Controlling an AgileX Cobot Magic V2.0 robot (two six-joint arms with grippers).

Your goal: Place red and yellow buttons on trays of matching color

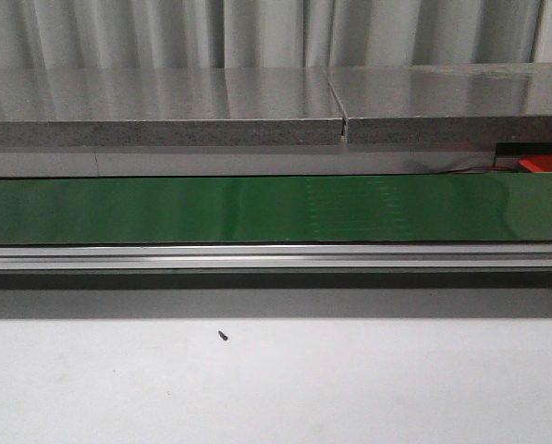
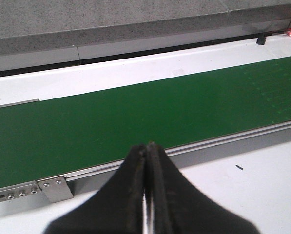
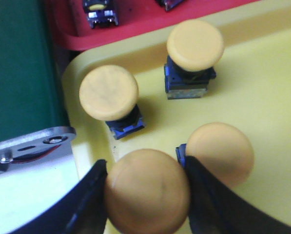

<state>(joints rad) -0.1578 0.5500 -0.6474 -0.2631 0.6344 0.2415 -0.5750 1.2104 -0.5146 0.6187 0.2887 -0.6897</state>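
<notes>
The right gripper [image 3: 146,187] clamps a yellow button [image 3: 146,191] above the yellow tray [image 3: 262,92] for colour-matched placement, while the left gripper [image 2: 147,148] waits closed and empty.

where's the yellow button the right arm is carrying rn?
Right wrist view only: the held yellow button sits between the right pincer fingers, over the yellow tray near its corner, with three other yellow buttons close by on the tray.

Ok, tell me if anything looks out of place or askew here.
Nothing serious. On the yellow tray, one yellow button leans while its neighbour stands upright. The right gripper holds another yellow button over that tray. A small dark speck lies on the white table.
</notes>
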